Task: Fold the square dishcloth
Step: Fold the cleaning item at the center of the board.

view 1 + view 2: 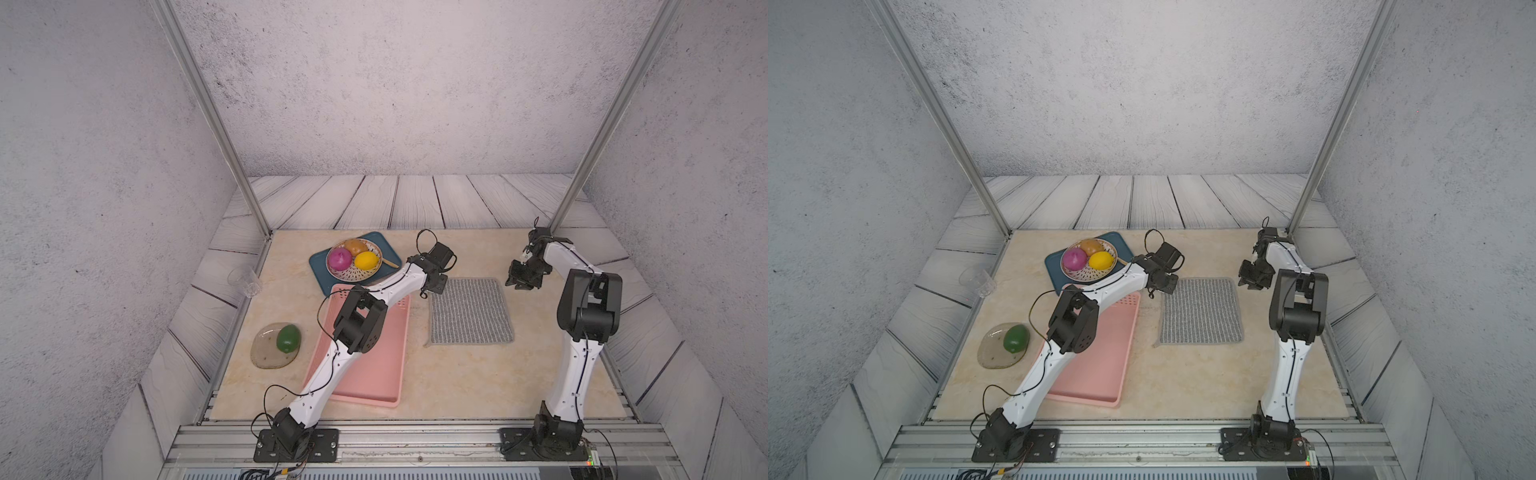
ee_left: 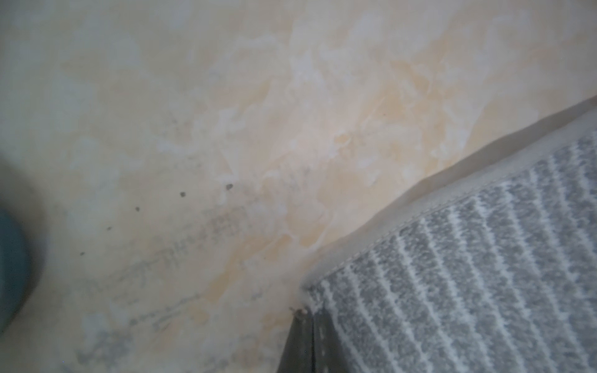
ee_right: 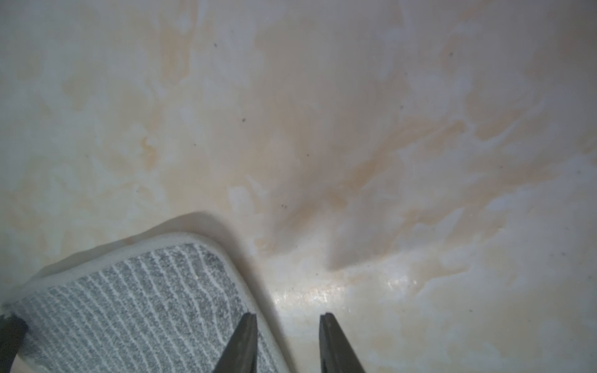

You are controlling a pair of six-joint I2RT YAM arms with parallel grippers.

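From above, my left arm (image 1: 328, 370) hid the 12 o'clock end of the pink basket (image 1: 374, 374), and my left gripper (image 1: 437, 286) covered the 10 o'clock corner of the square dishcloth (image 1: 469, 311).

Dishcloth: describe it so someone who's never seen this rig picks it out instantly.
On the beige marbled tabletop, look between the left arm and the right arm, beside the long pink tray. The dishcloth lies spread out there, a grey square with thin white stripes and a plain hem. It is the only fabric and the only striped thing on the table.
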